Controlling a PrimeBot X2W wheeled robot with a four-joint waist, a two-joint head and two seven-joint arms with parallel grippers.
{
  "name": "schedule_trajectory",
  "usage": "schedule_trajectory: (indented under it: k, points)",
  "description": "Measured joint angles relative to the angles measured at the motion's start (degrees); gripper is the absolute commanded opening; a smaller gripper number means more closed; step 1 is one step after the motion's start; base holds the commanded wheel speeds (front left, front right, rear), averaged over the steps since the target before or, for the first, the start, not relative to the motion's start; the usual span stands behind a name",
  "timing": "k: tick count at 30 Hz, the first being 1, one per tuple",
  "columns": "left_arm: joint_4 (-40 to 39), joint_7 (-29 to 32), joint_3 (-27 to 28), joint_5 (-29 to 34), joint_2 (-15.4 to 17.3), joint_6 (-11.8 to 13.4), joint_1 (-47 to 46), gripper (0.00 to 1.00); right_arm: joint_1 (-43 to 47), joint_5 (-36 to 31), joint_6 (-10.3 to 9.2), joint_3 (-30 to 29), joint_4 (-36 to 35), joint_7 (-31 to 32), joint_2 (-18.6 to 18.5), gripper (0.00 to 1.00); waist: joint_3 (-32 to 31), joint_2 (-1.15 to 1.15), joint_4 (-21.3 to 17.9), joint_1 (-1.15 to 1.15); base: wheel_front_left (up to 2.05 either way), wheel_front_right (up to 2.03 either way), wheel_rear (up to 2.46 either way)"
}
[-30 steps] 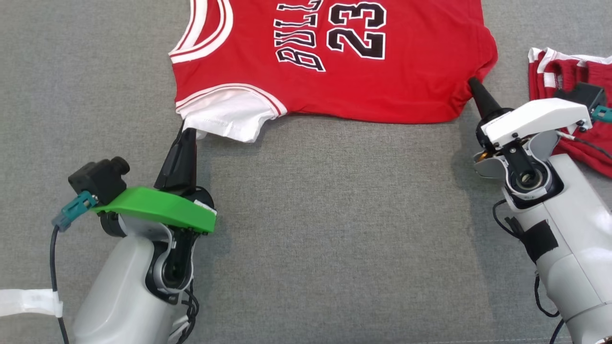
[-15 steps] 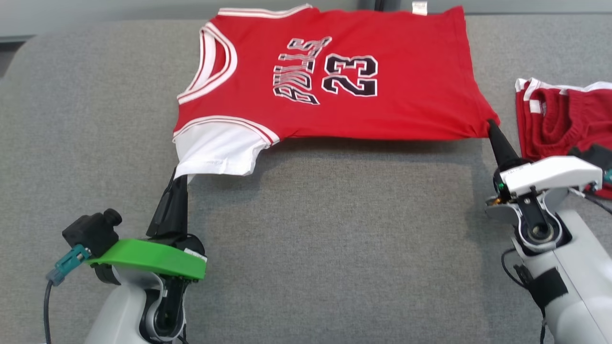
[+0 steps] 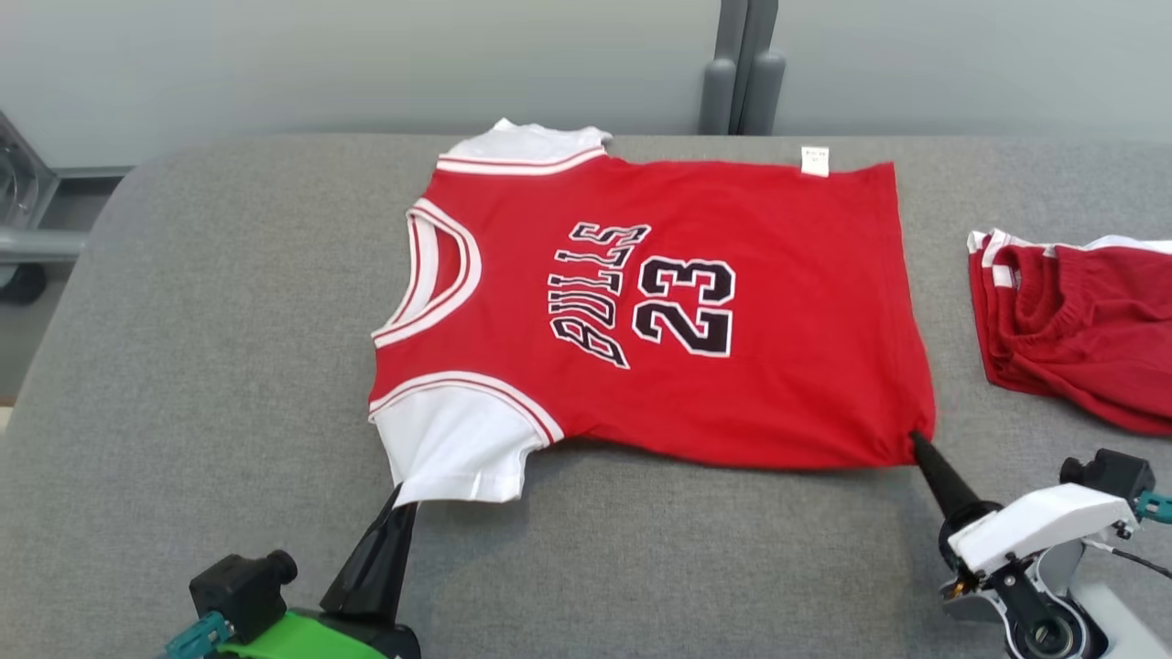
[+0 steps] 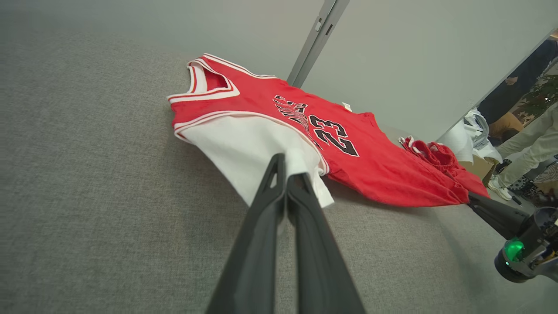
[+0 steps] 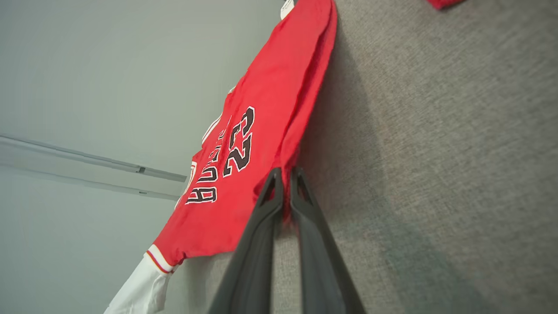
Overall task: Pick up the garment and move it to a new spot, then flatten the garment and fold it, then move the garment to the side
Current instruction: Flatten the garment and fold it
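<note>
The red jersey (image 3: 696, 302), printed BULLS 23, lies spread across the middle of the head view on the grey bench (image 3: 229, 320). Its neckline is toward the left of the frame, its hem toward the right, and its far edge is close to the bench's back edge. The left tool (image 3: 400, 499) rises from the lower left of the frame, clenched on the lower corner of the white sleeve (image 3: 453, 448), which forms the jersey's lower-left corner. In the left wrist view its two dark fingers (image 4: 261, 226) meet on the white cloth at the centre of the frame. The right tool (image 3: 918, 442) comes in from the lower right, its tip pinched on the jersey's lower-right hem corner. In the right wrist view, red fabric is nipped between the closed fingers just below mid-frame. The jersey's near edge runs between the two tools and casts a thin shadow on the bench below it. A second red garment (image 3: 1080, 320) lies crumpled at the right edge of the head view, apart from the jersey.
</note>
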Motion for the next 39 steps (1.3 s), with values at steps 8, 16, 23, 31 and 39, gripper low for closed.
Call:
schedule_trajectory:
  k: [8, 16, 23, 31, 39]
  points:
    - [-4.4, 0.0, -1.2, -0.8, 2.3, -0.5, 4.3, 0.0, 4.8, -1.1, 0.0, 2.4, -7.4, 2.5, -3.3, 0.0, -2.4, 0.0, -1.0, 0.0, 0.0, 0.0, 0.0]
    - [-9.3, 0.0, -1.1, -4.2, 5.7, -1.0, 8.4, 0.0, 11.3, -0.6, -0.68, -0.5, -13.4, 3.4, -8.6, 0.0, -4.5, 0.0, -1.9, 0.0, 0.0, 0.0, 0.0]
    - [-11.4, 1.4, -2.3, -5.0, 7.8, -1.0, 12.9, 0.0, 16.7, 1.2, -2.82, 0.1, -17.0, 6.2, -10.4, 0.0, -5.0, 0.0, -2.1, 0.0, 0.0, 0.0, 0.0]
    - [-11.1, 5.1, -5.7, -5.4, 8.5, -1.0, 13.6, 0.0, 17.4, 1.1, -4.68, 1.6, -16.4, 7.4, -9.8, 0.0, -5.3, 0.0, -2.7, 0.0, 0.0, 0.0, 0.0]
    - [-8.4, 7.3, -6.0, -5.9, 8.5, -0.9, 13.6, 0.0, 16.7, 0.7, -6.13, 0.7, -12.0, 5.9, -7.5, 0.0, -4.7, 0.0, -2.7, 0.0, 0.0, 0.0, 0.0]
